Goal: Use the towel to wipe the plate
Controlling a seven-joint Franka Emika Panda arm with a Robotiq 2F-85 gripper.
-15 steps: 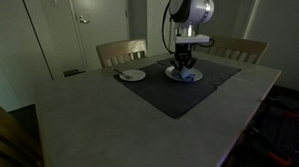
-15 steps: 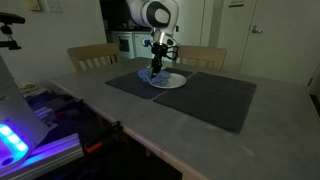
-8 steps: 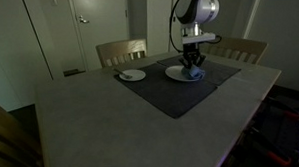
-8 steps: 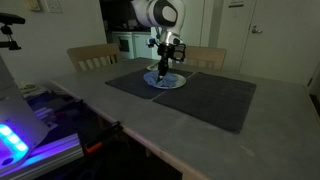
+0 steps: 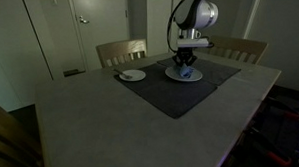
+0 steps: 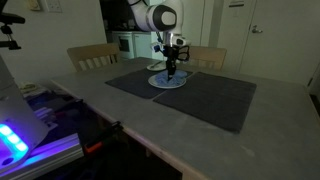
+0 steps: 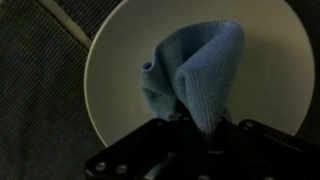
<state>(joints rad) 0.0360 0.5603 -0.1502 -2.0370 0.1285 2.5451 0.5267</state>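
Blue towel (image 7: 195,75) (bunched, peaked) hangs over white plate (image 7: 115,90).

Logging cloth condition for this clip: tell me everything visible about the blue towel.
The blue towel looks like soft woven cloth, bunched into a loose fold with one corner sticking out. The gripper pinches part of it, at the bottom of the wrist view. The towel sits over the middle of the white plate; actual contact cannot be told.

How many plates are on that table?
2. The larger plate lies under the blue towel. The smaller plate lies apart from it on the same dark mat. None seems hidden.
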